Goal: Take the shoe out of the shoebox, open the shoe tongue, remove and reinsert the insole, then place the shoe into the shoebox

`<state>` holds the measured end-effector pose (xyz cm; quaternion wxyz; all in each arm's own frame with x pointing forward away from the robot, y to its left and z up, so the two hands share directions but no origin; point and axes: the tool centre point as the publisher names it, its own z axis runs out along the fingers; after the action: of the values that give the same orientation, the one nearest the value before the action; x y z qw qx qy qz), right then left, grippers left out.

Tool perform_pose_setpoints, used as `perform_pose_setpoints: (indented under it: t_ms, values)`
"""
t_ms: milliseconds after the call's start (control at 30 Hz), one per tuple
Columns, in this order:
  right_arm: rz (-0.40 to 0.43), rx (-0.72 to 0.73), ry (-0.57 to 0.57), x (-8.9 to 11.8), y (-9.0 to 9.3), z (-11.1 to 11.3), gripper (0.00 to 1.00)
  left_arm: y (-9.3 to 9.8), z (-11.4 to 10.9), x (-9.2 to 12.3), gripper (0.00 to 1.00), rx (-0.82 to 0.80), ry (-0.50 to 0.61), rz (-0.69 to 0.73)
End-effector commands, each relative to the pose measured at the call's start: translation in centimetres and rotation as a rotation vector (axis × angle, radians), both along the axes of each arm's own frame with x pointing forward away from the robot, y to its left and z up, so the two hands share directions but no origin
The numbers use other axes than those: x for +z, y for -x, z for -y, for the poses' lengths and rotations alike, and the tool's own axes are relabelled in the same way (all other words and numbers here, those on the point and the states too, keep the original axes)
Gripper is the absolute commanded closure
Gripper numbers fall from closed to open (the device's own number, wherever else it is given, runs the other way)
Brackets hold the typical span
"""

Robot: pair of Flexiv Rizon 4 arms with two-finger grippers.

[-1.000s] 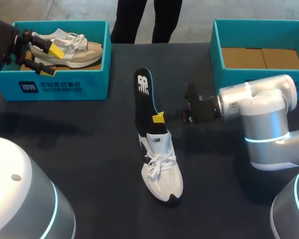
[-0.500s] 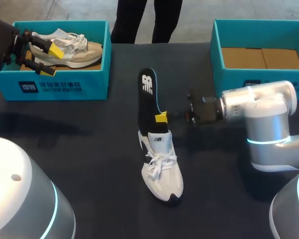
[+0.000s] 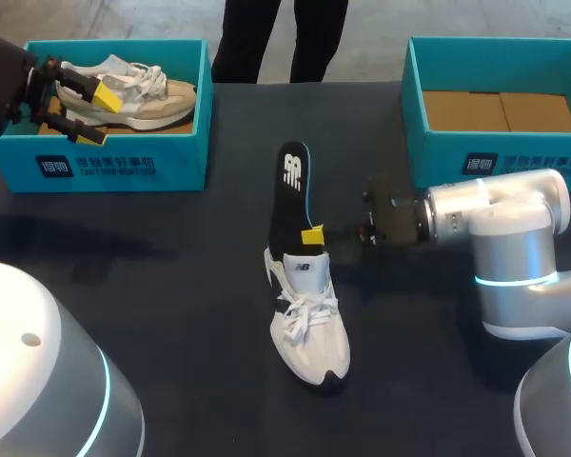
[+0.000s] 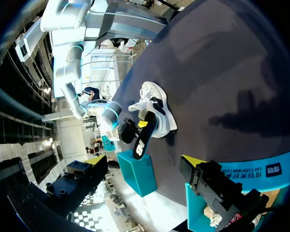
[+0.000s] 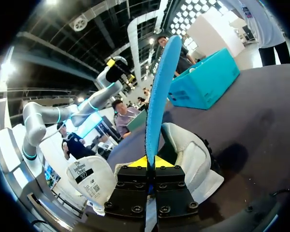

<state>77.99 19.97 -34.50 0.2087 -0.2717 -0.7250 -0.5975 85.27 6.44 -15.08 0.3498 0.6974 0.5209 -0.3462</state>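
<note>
My right fingers [image 3: 312,235] are pinched shut on the insole [image 3: 287,195], low on it, just above the collar of the white shoe [image 3: 309,328]. The shoe lies on the bench [image 3: 171,286] between the two boxes, toe toward me. Most of the insole stands clear of the shoe, leaning up and away, and I cannot tell whether its lower end is inside. My main worry is that nothing holds the shoe. My left fingers [image 3: 105,92] are spread open well away at the left box [image 3: 124,167], by the beige shoe [image 3: 143,100]. So if the insole's tip catches on the lining, I judge that any pull or push would drag or tip the shoe rather than free it. The grip is also thin, taken across the insole's edge, so a sideways load could twist it in the pads or let it slip. On the way back in, the soft insole could buckle against the collar or fold under the tongue, which sits close over the opening. The right box [image 3: 438,152] waits empty for the shoe.
</note>
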Motion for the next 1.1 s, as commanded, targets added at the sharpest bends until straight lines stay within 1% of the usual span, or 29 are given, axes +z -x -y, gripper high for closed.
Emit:
perform_pose_setpoints:
  t_ms: [33, 300, 567, 833, 967, 1100]
  values:
    - [-0.004, 0.003, 0.006, 0.0, 0.3, 0.0, 1.0, 0.0, 0.0, -0.1, 0.0, 0.0, 0.0, 0.002]
    - [-0.025, 0.013, 0.005, -0.5, 0.3, 0.0, 1.0, 0.0, 0.0, -0.1, 0.0, 0.0, 0.0, 0.002]
    - [-0.083, 0.03, 0.036, -1.0, 0.9, 0.3, 1.0, 0.0, 0.0, -0.1, 0.0, 0.0, 0.0, 0.002]
    - [-0.081, 0.036, 0.034, -0.9, 1.3, 0.5, 1.0, 0.0, 0.0, -0.1, 0.0, 0.0, 0.0, 0.002]
    - [-0.08, 0.052, 0.019, -0.8, 1.2, 0.5, 1.0, 0.0, 0.0, -0.1, 0.0, 0.0, 0.0, 0.002]
    - [-0.064, 0.072, 0.006, -0.3, 0.8, 0.2, 1.0, 0.0, 0.0, -0.1, 0.0, 0.0, 0.0, 0.002]
